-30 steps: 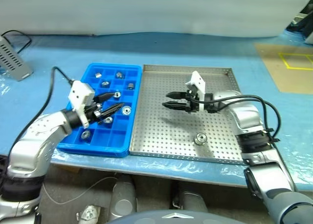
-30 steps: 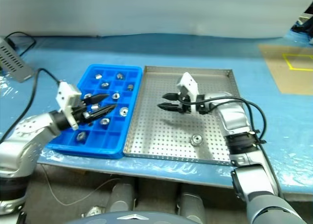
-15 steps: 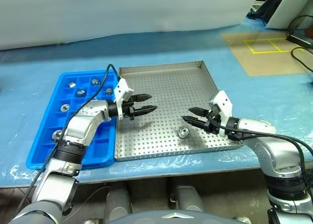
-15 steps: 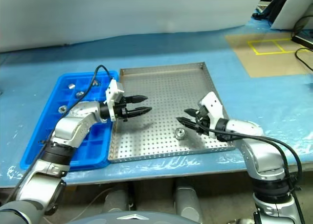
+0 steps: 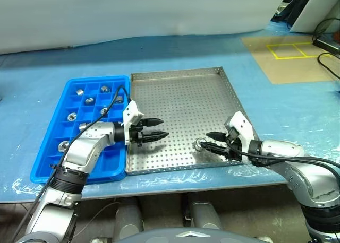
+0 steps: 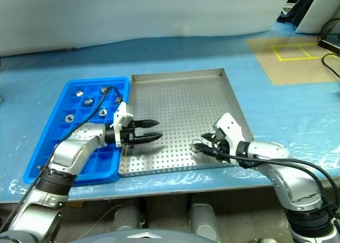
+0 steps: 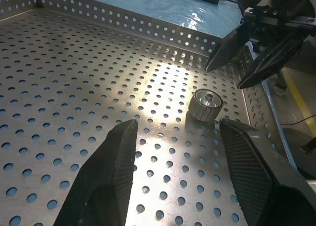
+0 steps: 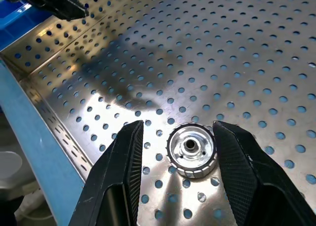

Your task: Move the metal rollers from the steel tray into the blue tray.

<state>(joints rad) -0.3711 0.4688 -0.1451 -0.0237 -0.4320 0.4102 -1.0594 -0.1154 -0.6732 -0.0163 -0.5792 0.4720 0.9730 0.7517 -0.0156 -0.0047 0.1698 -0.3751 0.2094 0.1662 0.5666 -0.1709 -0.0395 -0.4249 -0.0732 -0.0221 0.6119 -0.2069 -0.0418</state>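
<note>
The steel tray [image 5: 180, 94] lies mid-table with the blue tray [image 5: 56, 166] against its left side. One metal roller [image 5: 200, 144] stands on end near the steel tray's front right. My right gripper [image 5: 207, 140] is low over it, open. In the right wrist view the roller [image 8: 191, 149] sits between the two fingers [image 8: 118, 176], close to one of them. My left gripper [image 5: 162, 128] hovers open and empty over the steel tray's front left, pointing at the roller [image 7: 206, 104]. Several rollers [image 5: 89, 101] lie in the blue tray's far compartments.
A blue plastic sheet covers the table. A brown board with a yellow taped square [image 5: 287, 52] lies at the far right. A black cable [image 5: 114, 97] runs from my left wrist across the blue tray. The table's front edge is just in front of the trays.
The camera has swung. My left gripper moved from over the blue tray to over the steel tray's front left. My right gripper drew back and sank until its fingers flank the roller.
</note>
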